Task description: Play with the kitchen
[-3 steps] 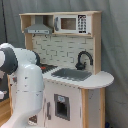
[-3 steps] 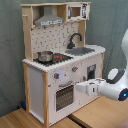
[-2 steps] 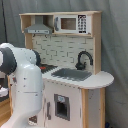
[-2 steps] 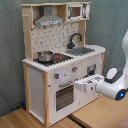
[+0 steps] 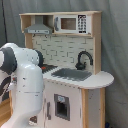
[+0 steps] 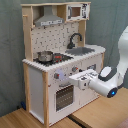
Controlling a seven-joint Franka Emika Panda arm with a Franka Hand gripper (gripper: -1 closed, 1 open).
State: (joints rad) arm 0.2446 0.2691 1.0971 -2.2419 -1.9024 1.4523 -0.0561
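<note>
I had the arm reaching toward the front of the toy kitchen (image 6: 60, 65), which stood on the wooden floor (image 6: 95, 112) directly ahead of the jaws (image 6: 79, 81). In the second exterior view the hand sat level with the knob panel (image 6: 75, 70), just beside it and above the oven door (image 6: 64, 96). The small pot (image 6: 45, 56) on the hob (image 6: 59, 58), the sink (image 6: 85, 50) and the black tap (image 6: 75, 38) lay above and beyond the jaws; the microwave (image 6: 76, 11) and hood (image 6: 49, 20) were far overhead. I could not tell how wide the jaws stood, nor whether they held anything; contact with the panel was unclear too. In the first exterior view the arm's white body (image 5: 25, 85) hid the hand. I judged the step as approaching a knob: advance slowly and square to the panel, so the light cabinet isn't shoved. Compared with a second earlier, the hand had crept closer to the panel, the kitchen unmoved
</note>
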